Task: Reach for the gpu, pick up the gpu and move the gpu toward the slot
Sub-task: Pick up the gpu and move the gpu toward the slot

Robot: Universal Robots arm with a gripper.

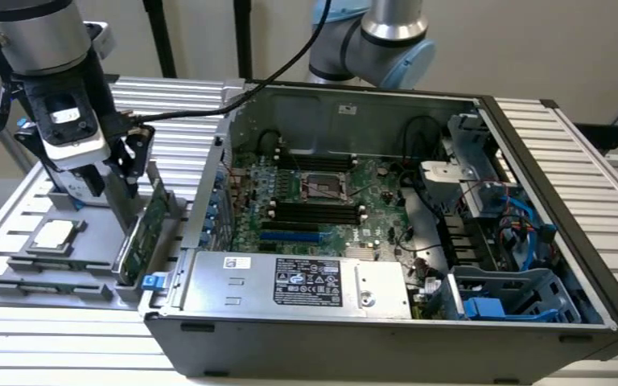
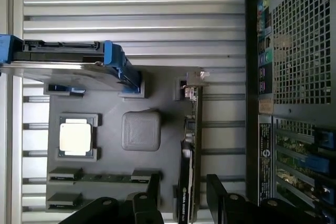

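Note:
The gpu (image 1: 142,233) stands on edge in the grey parts holder (image 1: 84,241) beside the computer case, green board face showing. Edge-on in the wrist view, the gpu (image 2: 189,150) looks dark, with its silver bracket (image 2: 194,83) at the far end. My gripper (image 1: 125,197) has come down over the card's near end. It is open (image 2: 185,195), one black finger (image 2: 153,190) on each side of the card with a gap to it. The blue expansion slot (image 1: 287,237) lies on the motherboard inside the open case.
A silver hard drive with blue rails (image 2: 68,62) stands in the holder beside the gpu. A square CPU chip (image 2: 75,136), a grey block (image 2: 142,129) and memory sticks (image 2: 63,174) share the holder. The case wall (image 2: 294,77) rises close by. The power supply (image 1: 298,281) fills the front left part of the case.

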